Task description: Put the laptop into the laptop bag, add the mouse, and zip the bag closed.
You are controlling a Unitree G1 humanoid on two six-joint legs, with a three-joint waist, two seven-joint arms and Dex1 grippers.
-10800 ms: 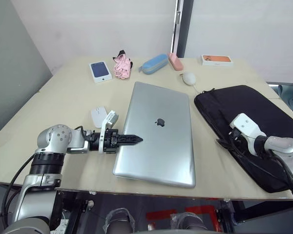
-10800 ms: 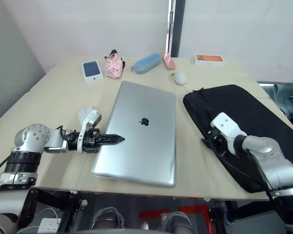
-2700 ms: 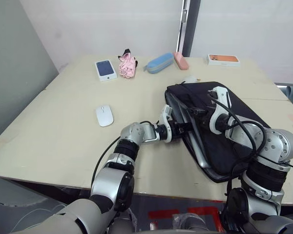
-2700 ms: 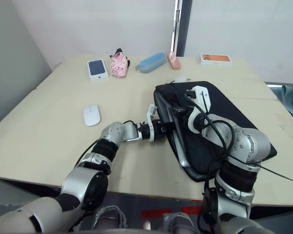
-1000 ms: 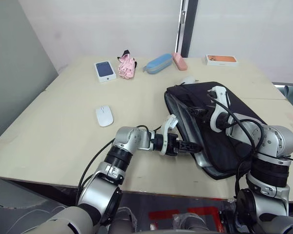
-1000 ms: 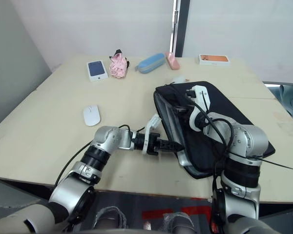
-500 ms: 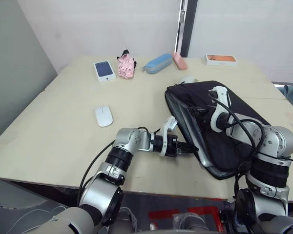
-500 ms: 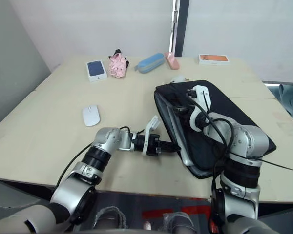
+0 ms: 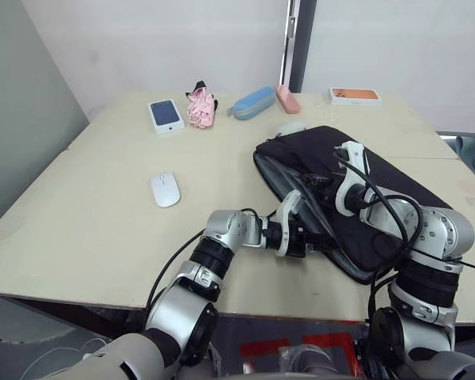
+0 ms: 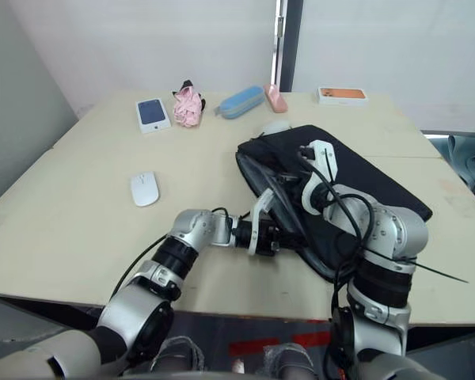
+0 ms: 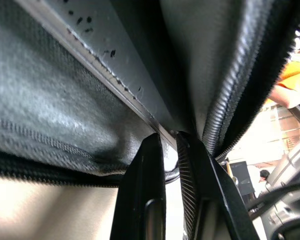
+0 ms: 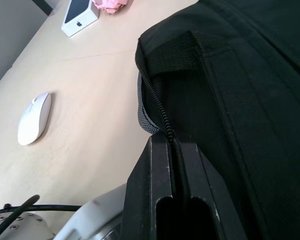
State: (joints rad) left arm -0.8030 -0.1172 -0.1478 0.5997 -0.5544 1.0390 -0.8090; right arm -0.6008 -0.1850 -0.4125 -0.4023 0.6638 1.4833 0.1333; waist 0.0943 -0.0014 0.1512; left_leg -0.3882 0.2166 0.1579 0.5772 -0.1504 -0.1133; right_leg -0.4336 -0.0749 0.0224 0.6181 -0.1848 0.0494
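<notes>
So you are working with the thin silver-grey metal laptop (image 11: 115, 75) inside the flat black fabric laptop bag (image 9: 396, 190) on the counter (image 9: 95, 229). Your left hand (image 9: 302, 237) is nearly closed at its mouth; your right hand (image 12: 171, 150) is clamped on the zipper edge. The small white oval mouse (image 9: 165, 189) is waiting outside; zipping remains.

One laptop bag (image 9: 396, 190), two mice (image 9: 165, 189).
</notes>
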